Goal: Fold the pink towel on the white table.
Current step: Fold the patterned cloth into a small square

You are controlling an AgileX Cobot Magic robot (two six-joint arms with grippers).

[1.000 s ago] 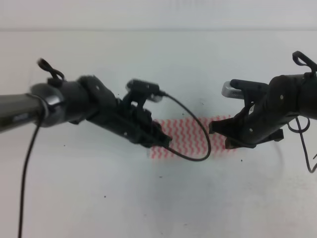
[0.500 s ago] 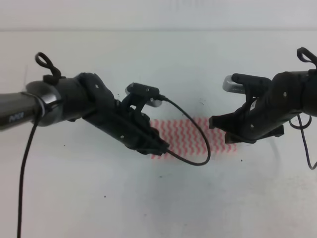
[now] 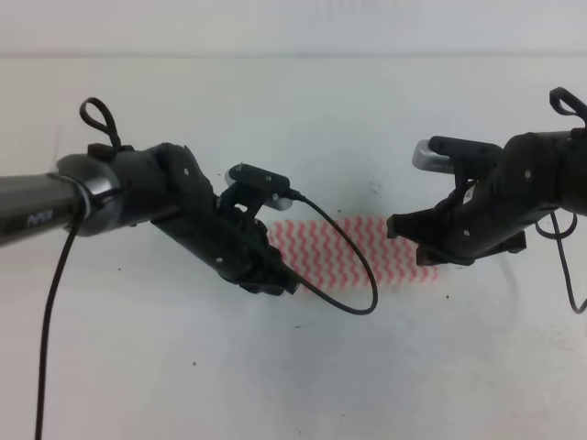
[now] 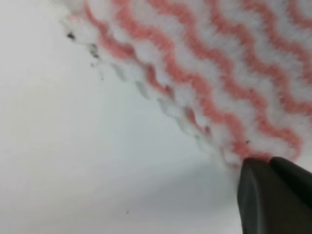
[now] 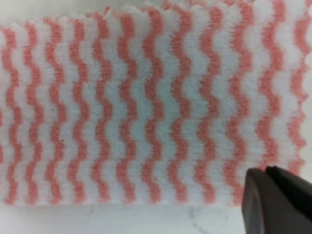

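The pink towel (image 3: 339,252) lies flat on the white table (image 3: 303,119) between my two arms, its zigzag stripes showing. My left gripper (image 3: 275,280) is low at the towel's left end. In the left wrist view one dark finger (image 4: 273,195) touches the towel's (image 4: 234,73) slightly ruffled edge, and its other finger is hidden. My right gripper (image 3: 410,240) hovers over the towel's right end with its two jaws apart. The right wrist view is filled by the flat towel (image 5: 146,107), with one finger (image 5: 282,200) at the lower right.
A black cable (image 3: 353,275) loops from the left wrist camera across the towel's middle. Small dark specks dot the table (image 3: 298,325) in front of the towel. The table's far edge (image 3: 293,57) runs along the top of the view.
My left gripper has slid down and to the left, from over the towel's left part to its left end. The right gripper has risen slightly and then held still.
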